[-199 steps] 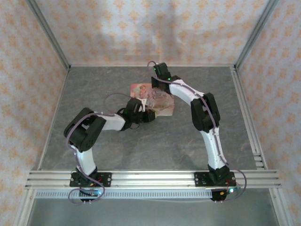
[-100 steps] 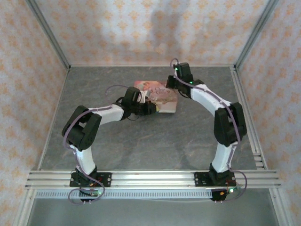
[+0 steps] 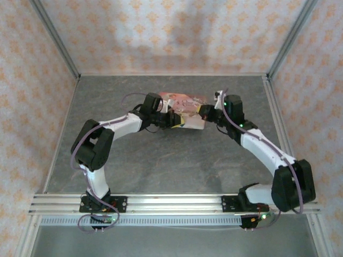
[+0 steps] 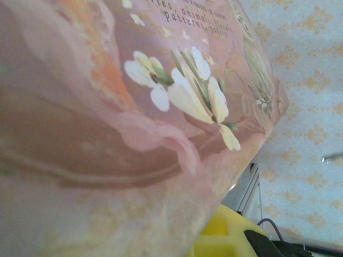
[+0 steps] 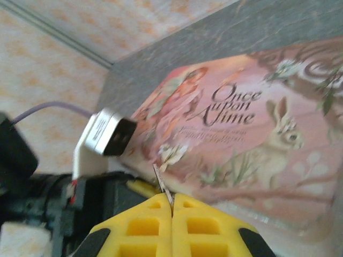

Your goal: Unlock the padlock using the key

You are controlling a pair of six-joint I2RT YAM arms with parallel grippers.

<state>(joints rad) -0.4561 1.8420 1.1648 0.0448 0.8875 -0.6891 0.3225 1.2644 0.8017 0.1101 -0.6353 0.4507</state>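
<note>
Right wrist view: The right pincer (image 5: 171,210) is up close at the bottom. Its two yellow fingers are squeezed tight on the key (image 5: 162,184). The key is a thin bit of metal, and it pokes up from between them.
Just past the key: The pink box (image 5: 252,144) with the bunny on it is held up at a tilt above the grey surface (image 5: 257,32). The tip of the key points at the box's near edge.
Left wrist view: The flowery lid of the box is very close. One yellow finger (image 4: 211,241) peeks in at the bottom.
Top view: The two arms reach out from the near edge to the box, one on each side. The left pincer (image 3: 174,119) is at the box's left edge. It is closed on the box.
Far back: The wall (image 3: 177,32) has a pale orange pattern.
Step now: I think this is the part where the key is held and has to find the padlock. The lock is not opened yet.
Next move: The key must line up straight with the keyhole, go in, and then turn. It is thin, so it could slip or tip. The lock needs to be kept from moving.
</note>
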